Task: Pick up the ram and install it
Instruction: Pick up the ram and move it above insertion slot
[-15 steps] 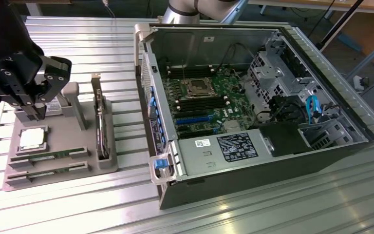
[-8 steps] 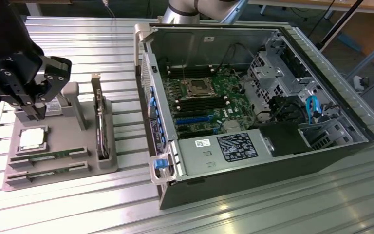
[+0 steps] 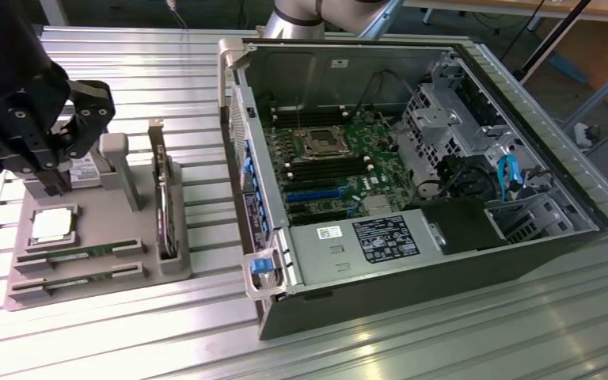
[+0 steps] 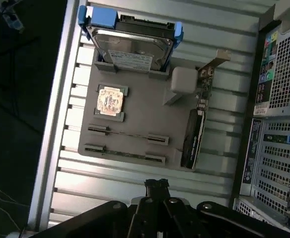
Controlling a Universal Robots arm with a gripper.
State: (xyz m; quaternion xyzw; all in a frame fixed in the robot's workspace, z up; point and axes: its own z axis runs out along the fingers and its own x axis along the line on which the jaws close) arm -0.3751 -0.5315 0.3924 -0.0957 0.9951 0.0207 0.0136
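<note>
I have my gripper [image 4: 156, 184] closed, its two fingers pressed flat together, tip to tip. In the exterior view it hangs at that view's left, pointing downward, with the black finger linkages folded in close beside the dark wrist body. A silver section of the arm [image 3: 302, 17] stands at the far side.

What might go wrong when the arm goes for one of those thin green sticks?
One ram stick lies close beside its twin, so the gripper might knock both. The gripper is shut; lowered like that, it would press on the board. The processor chip nearby might get bumped.
</note>
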